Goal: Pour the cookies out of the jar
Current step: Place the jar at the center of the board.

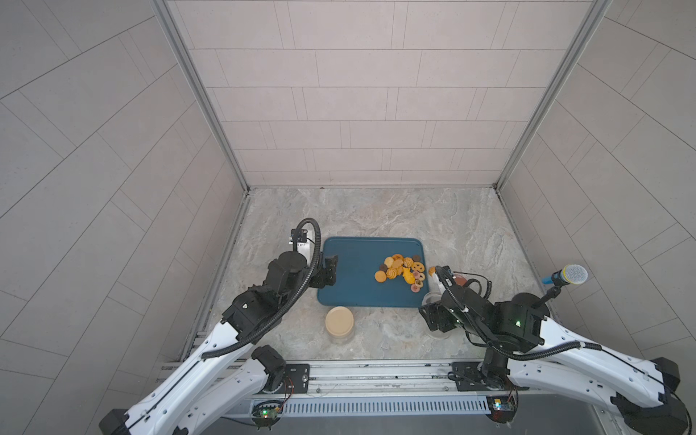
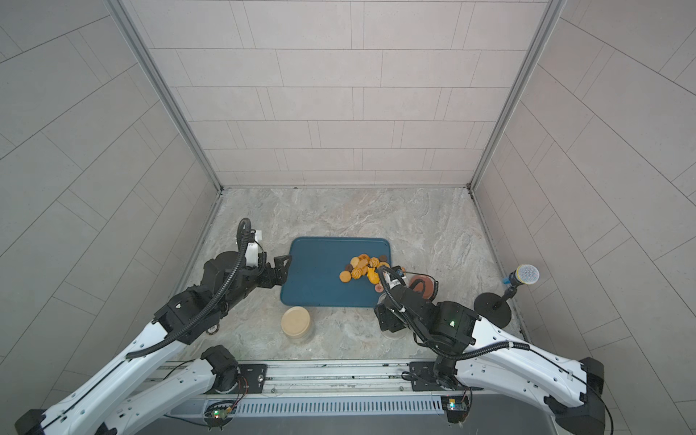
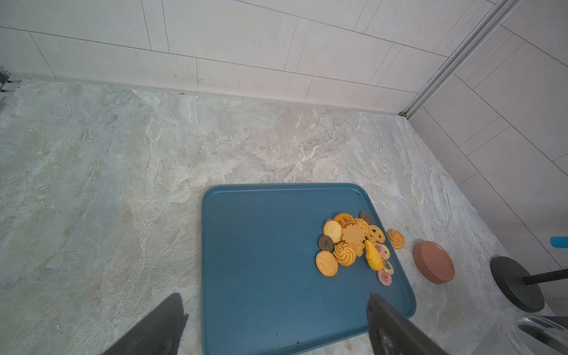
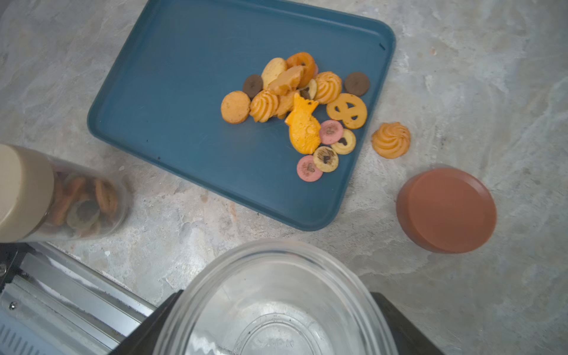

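Clamping the empty clear jar (image 4: pixel 270 255), likely light and slick, across its wall in the right gripper (image 4: pixel 276 325); holding the left gripper (image 3: pixel 275 307) open; leaving brittle-looking cookies (image 4: pixel 295 104) heaped by the right edge of the blue tray (image 4: pixel 172 107).
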`<action>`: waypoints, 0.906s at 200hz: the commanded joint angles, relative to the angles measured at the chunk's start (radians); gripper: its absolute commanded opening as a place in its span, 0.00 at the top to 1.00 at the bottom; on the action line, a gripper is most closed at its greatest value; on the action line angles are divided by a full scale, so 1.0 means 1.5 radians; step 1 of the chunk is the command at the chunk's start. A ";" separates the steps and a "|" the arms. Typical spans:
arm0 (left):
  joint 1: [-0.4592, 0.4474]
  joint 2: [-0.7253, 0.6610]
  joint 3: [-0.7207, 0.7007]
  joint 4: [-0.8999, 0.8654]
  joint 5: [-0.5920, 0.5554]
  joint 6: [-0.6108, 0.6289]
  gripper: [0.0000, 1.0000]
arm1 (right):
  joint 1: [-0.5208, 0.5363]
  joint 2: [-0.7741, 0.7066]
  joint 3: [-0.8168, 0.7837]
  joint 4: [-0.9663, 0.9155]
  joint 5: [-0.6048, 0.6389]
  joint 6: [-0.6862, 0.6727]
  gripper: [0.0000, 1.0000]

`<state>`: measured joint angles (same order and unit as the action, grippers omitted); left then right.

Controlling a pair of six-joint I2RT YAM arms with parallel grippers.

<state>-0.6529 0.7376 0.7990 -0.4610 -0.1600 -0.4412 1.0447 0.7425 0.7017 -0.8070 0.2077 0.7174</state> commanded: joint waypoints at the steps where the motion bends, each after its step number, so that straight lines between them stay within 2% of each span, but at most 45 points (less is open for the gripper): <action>1: 0.001 -0.013 -0.018 -0.012 0.004 -0.022 0.05 | 0.041 0.023 -0.011 0.081 0.052 0.013 1.00; 18: 0.001 -0.044 -0.037 0.006 0.004 -0.027 0.02 | 0.055 0.055 -0.026 0.138 0.062 0.003 1.00; 47: 0.002 -0.096 -0.051 -0.017 -0.087 -0.058 0.00 | 0.056 0.091 -0.095 0.294 0.074 -0.012 1.00; 66: 0.002 -0.100 -0.049 -0.021 -0.074 -0.042 0.00 | 0.056 0.122 -0.129 0.362 0.073 -0.003 1.00; 96: 0.002 -0.065 -0.039 -0.042 -0.054 -0.049 0.00 | 0.056 0.154 -0.144 0.365 0.085 0.021 1.00; 101: 0.002 -0.059 -0.039 -0.043 -0.052 -0.054 0.00 | 0.056 0.155 -0.144 0.364 0.086 0.021 0.93; 119: 0.002 -0.047 -0.045 -0.036 -0.042 -0.065 0.02 | 0.056 0.152 -0.137 0.344 0.098 0.025 0.56; 129: 0.002 -0.049 -0.048 -0.030 -0.042 -0.071 0.02 | 0.056 0.146 -0.136 0.331 0.106 0.029 0.43; 147: 0.002 -0.057 -0.054 -0.023 -0.043 -0.075 0.02 | 0.056 0.129 -0.138 0.316 0.110 0.029 0.09; 159: 0.002 -0.061 -0.055 -0.027 -0.046 -0.077 0.02 | 0.056 0.118 -0.136 0.300 0.116 0.030 0.04; 181: 0.002 -0.064 -0.055 -0.039 -0.057 -0.084 0.01 | 0.056 0.104 -0.132 0.277 0.120 0.032 0.00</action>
<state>-0.6525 0.6533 0.7250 -0.5045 -0.2264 -0.5480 1.1259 0.9287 0.4858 -0.3485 0.3412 0.7444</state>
